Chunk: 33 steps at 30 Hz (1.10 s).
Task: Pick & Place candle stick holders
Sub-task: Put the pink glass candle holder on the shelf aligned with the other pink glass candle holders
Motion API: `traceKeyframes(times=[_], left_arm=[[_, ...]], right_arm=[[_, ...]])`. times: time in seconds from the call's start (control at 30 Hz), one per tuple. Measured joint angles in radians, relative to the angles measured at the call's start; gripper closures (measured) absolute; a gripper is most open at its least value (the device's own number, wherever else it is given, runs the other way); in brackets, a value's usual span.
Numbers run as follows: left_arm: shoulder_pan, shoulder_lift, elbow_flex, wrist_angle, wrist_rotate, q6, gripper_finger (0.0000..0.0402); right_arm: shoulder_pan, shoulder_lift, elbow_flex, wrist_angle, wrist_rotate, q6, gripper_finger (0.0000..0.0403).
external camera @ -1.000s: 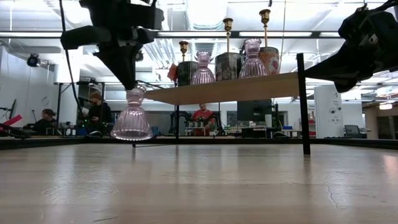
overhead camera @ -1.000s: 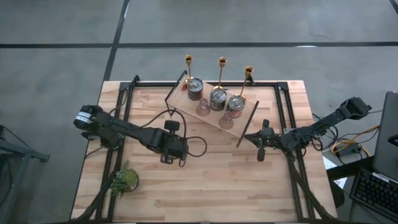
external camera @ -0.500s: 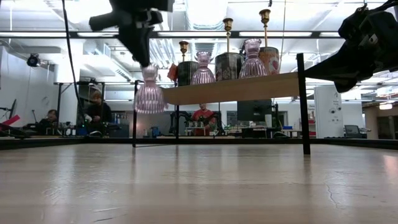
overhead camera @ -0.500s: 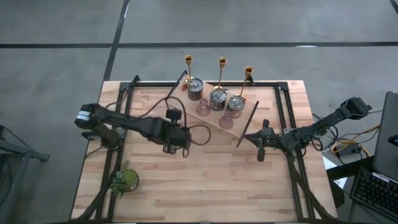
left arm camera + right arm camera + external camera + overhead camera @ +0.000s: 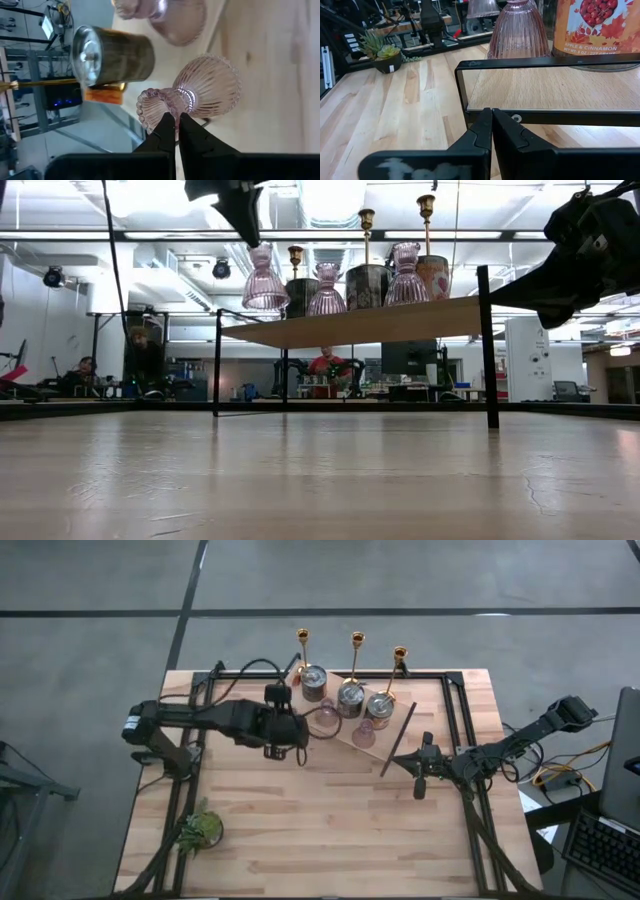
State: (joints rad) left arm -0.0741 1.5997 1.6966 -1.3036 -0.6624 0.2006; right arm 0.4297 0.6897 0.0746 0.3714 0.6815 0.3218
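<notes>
A ribbed pink glass candle holder [image 5: 200, 92] is pinched at the rim of its small top cup by the closed left hand [image 5: 176, 120], so its flared base hangs free for setting down. It is carried just beside the raised wooden shelf [image 5: 400, 322], where the other holders stand. The right hand [image 5: 491, 116] is shut on nothing, parked before the shelf's black frame [image 5: 520, 63].

A pale wood table [image 5: 330, 830] carries a raised wooden shelf [image 5: 345, 730] on a black frame [image 5: 487, 345], beside the left tool [image 5: 292, 732]. On the shelf stand three gold candlesticks [image 5: 356, 640], three round jars [image 5: 351, 696] and two pink cups [image 5: 363, 733]. A small plant [image 5: 200, 830] sits on the table, well apart from both tools.
</notes>
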Motion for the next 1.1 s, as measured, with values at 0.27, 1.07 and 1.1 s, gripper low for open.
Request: traceKeyframes(times=[0.27,1.07,1.1], left_arm=[[0.102,0.0,0.017,0.011,-0.014,0.089,0.0395],[0.211,0.07,0.0,0.128,0.002,0.188,0.0358],[0.211,0.07,0.0,0.127,0.002,0.183,0.0348]], right_arm=[[0.0,0.0,0.0,0.0,0.0,0.0,0.0394],[0.0,0.0,0.0,0.0,0.0,0.0,0.0394],[0.0,0.0,0.0,0.0,0.0,0.0,0.0394]])
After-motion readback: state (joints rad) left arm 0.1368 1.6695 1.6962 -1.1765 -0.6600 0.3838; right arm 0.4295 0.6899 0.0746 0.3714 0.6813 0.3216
